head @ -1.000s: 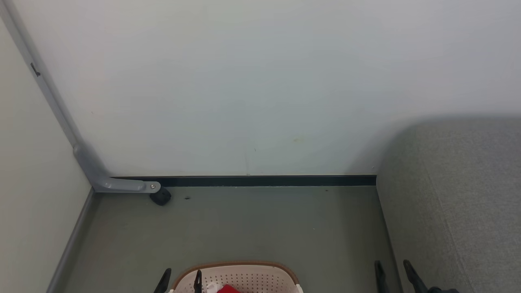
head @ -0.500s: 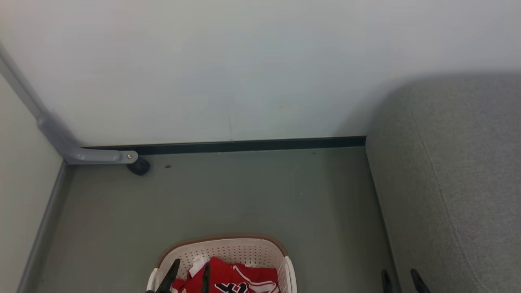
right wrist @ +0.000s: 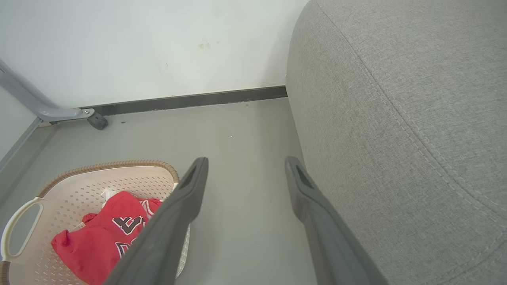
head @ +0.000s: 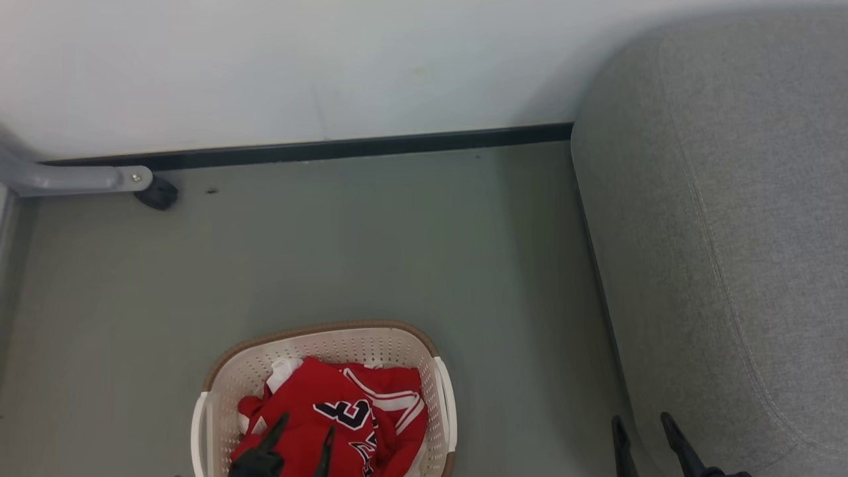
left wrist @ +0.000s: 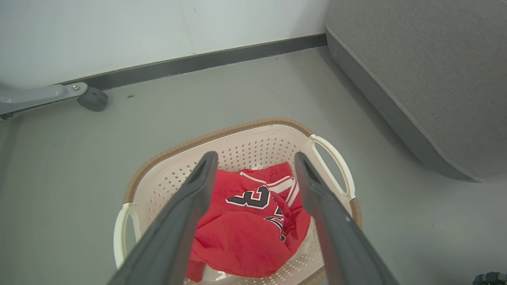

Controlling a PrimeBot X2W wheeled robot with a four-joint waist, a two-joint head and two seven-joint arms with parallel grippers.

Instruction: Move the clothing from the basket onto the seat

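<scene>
On the grey-green floor before you, crumpled red fabric clothing with white trim lies inside the oval cream perforated basket. Your left gripper hangs above it, fingers spread wide and empty. Your right gripper, equally spread, hovers just beside the large grey woven seat. Bare floor separates basket and seat.

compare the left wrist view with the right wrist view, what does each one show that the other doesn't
Left wrist view, of the two: the left gripper, fingers open, framing the clothing in the basket, and both white handles.
Right wrist view, of the two: the right gripper, fingers open, over bare floor between basket and seat; the stitched seam; a faint wall stain.
Both: basket, red clothing, grey seat, the black castor by the skirting.
</scene>
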